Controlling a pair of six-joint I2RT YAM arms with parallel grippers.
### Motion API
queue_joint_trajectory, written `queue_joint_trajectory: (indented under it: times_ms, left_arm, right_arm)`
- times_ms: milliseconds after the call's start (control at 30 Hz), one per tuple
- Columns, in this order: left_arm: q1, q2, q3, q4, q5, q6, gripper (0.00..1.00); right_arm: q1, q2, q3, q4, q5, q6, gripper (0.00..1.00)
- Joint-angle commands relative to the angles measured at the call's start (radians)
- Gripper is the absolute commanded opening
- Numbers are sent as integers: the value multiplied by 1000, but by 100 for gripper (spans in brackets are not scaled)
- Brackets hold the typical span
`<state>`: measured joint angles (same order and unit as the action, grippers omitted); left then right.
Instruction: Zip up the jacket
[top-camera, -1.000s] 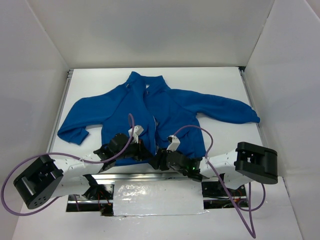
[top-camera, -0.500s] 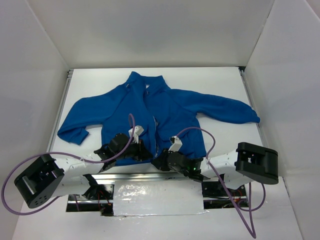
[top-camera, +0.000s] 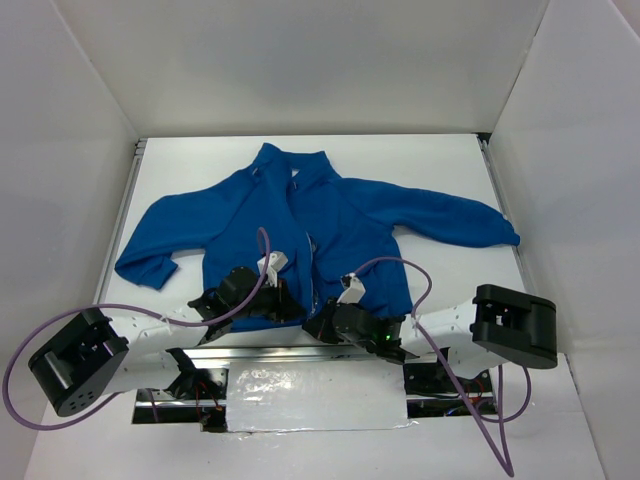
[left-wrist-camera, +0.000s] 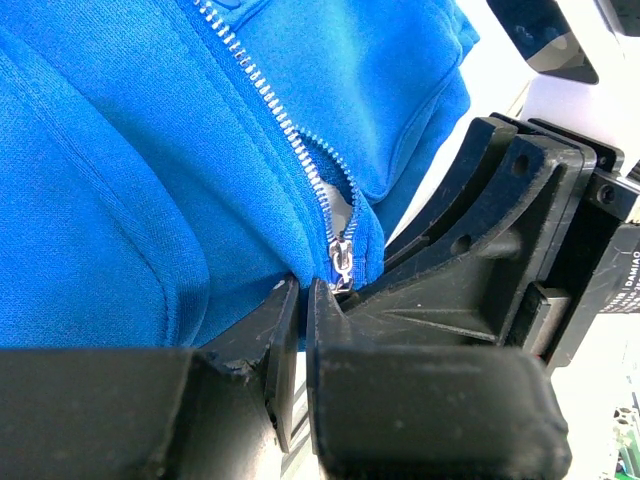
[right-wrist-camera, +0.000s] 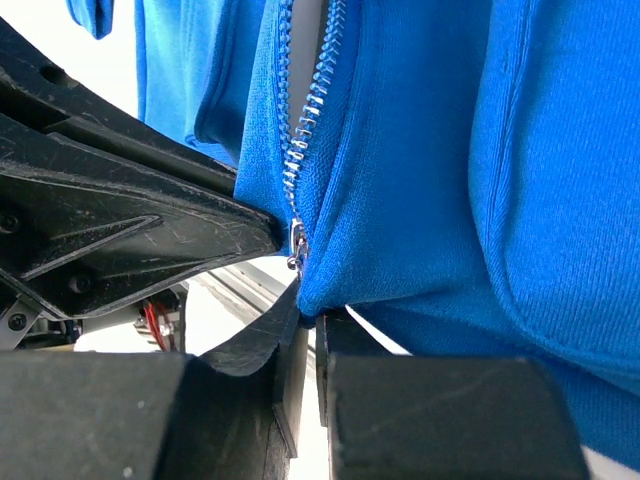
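The royal-blue fleece jacket (top-camera: 330, 215) lies flat on the white table (top-camera: 440, 165). Its collar is at the far side and its hem is at the near edge, just in front of the arm bases. The pale zipper (left-wrist-camera: 268, 108) gives the long axis: it runs from the hem straight away from the robot toward the collar. Its teeth lie parted above the bottom, so almost all of the zipping is yet to do.

The zipper slider (left-wrist-camera: 342, 262) sits at the very bottom of the track. It is just past the fingertips of both grippers (neither arm is clearly the nearer one), which meet at the hem from either side.

- **Left gripper** (left-wrist-camera: 303, 297): the fingers are drawn together to a thin slit with their tips against the hem edge. I cannot tell whether any fleece is caught between them.
- **Right gripper** (right-wrist-camera: 307, 332): the fingers are likewise nearly together, and the bottom corner of the front panel dips in between them. By the look of it, they pinch the jacket just below the slider.

The coming move seems to depend on one gripper taking the slider's pull tab while the other pins the hem. The pull would then go along the zipper, away from the bases.

The jacket shows no readable label. In the left wrist view, small print on the right arm's motor housing (left-wrist-camera: 625, 290) appears to read "DAMIAO", partly cut off by the frame edge.
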<state>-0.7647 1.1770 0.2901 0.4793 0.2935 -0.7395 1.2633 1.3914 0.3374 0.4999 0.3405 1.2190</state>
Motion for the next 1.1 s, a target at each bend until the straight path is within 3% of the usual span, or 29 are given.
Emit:
queue_joint_trajectory:
  times_ms: [0, 333, 500, 667, 700, 800, 1067]
  left_arm:
    - [-12, -2, 29, 71, 41, -12, 0]
    - [-12, -2, 21, 76, 50, -1, 0]
    - [-12, -13, 14, 78, 47, 2, 0]
    - [-12, -36, 15, 68, 39, 8, 0]
    - [-12, -37, 17, 67, 41, 11, 0]
    - [-12, -42, 23, 53, 35, 17, 0]
    - [-12, -8, 17, 87, 55, 5, 0]
  right_arm:
    - [13, -26, 41, -49, 31, 45, 4]
    - [13, -113, 104, -213, 14, 151, 0]
    - [-5, -169, 143, -326, -14, 194, 6]
    - [-54, -178, 144, -331, -96, 220, 4]
    - [-59, -177, 146, -336, -107, 227, 4]
    - [-73, -173, 160, -350, -130, 197, 23]
    - [-74, -186, 133, -326, -115, 197, 20]
